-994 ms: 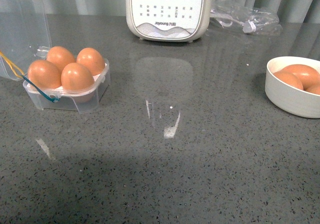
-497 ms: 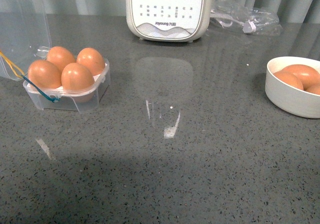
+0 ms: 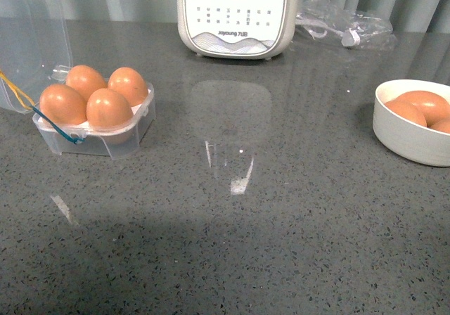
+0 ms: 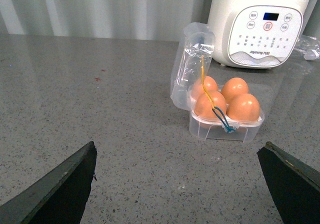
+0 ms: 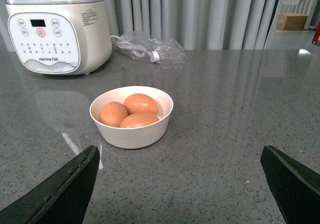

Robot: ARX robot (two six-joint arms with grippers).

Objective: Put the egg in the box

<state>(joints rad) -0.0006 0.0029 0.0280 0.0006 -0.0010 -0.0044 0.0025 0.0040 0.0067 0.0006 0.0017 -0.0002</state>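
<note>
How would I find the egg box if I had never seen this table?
Start at the big cream kitchen machine at the back of the grey counter. Nearer than it and off to the left sits the box. It is see-through plastic with its lid standing open, yellow and teal elastic loops and four brown eggs, unlike the round white bowl on the right.

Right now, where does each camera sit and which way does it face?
Front: on the robot's body, facing box, cooker and bowl; no arms.
Left wrist: on left arm, facing the box; open left gripper shows.
Right wrist: on right arm, facing the bowl; open right gripper shows.
Shared: all three see the cooker.
</note>
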